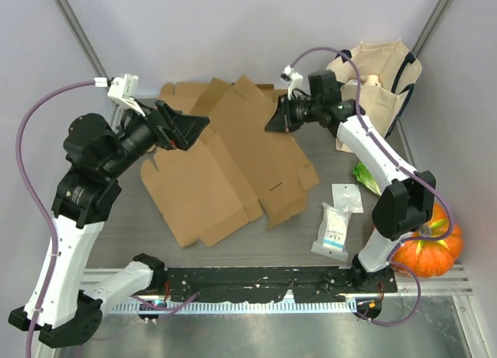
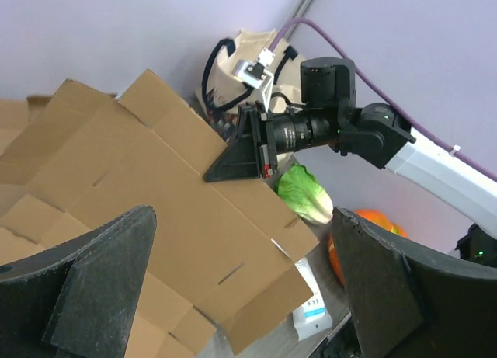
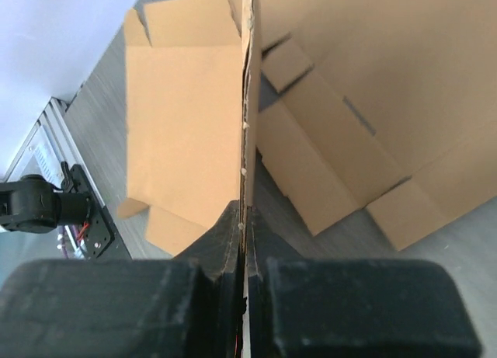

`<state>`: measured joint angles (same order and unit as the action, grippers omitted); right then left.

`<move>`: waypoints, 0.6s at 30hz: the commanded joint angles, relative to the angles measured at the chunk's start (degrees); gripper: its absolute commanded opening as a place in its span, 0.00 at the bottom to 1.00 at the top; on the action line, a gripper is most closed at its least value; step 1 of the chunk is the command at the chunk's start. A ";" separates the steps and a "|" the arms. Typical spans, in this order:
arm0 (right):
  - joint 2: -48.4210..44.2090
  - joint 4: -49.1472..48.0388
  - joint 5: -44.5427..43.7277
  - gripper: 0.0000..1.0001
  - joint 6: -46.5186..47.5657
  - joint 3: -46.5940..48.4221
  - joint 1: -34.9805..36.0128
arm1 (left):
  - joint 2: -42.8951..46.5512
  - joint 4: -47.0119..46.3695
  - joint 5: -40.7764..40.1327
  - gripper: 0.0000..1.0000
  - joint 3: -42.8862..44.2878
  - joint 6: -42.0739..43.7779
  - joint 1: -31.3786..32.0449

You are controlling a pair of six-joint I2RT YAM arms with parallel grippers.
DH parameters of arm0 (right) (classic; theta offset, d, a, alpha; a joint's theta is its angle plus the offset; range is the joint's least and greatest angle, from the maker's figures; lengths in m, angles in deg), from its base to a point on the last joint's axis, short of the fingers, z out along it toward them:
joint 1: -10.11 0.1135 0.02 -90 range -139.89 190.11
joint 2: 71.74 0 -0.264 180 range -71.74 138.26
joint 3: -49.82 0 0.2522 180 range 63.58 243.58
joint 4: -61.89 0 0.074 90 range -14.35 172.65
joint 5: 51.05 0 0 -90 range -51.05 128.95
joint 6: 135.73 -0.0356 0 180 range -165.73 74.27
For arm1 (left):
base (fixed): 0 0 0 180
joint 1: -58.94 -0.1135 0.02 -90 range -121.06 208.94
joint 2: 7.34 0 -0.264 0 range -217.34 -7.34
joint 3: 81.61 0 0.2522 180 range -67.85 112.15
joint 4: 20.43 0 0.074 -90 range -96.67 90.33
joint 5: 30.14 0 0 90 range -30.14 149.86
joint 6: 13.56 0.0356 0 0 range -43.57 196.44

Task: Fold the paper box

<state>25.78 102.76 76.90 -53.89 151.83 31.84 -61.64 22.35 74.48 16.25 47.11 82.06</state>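
Grey table [image 1: 289, 235] inside a pale-walled enclosure, both arms reaching in from the near edge. Paper box [image 1: 221, 175] is an unfolded brown cardboard blank, mid-table, spread mostly flat, with flaps and slots visible. Its far part is lifted off the surface near the right gripper.

Right gripper [image 1: 274, 122] is at the blank's far right edge. Right wrist view shows the fingers [image 3: 217, 249] pressed together with a thin cardboard edge pinched between them, that panel standing edge-on to the camera.

Left gripper [image 1: 192, 128] sits over the blank's far left area with its jaws spread wide. Left wrist view shows both fingers [image 2: 105, 280] well apart, nothing between them and the cardboard below. It does not touch the cardboard.

Right side of table:
- beige tote bag [image 1: 384, 94] at the far corner
- green leafy item [image 1: 365, 179] beside the right arm
- two white packets [image 1: 335, 227] just off the blank's right edge
- orange pumpkin [image 1: 435, 249] near the right arm's base
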 commanded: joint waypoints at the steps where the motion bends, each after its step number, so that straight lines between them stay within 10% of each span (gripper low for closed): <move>1: 1.09 13.74 4.67 0.01 9.55 14.46 -0.82 | -3.17 -0.37 4.54 1.00 5.37 2.69 -0.35; 18: -6.19 26.76 12.41 0.01 22.49 19.60 0.24 | -15.56 9.29 11.58 1.00 18.55 22.90 -0.35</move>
<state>26.39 128.88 86.08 -34.70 172.03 31.56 -74.25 27.59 83.81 29.06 61.47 82.06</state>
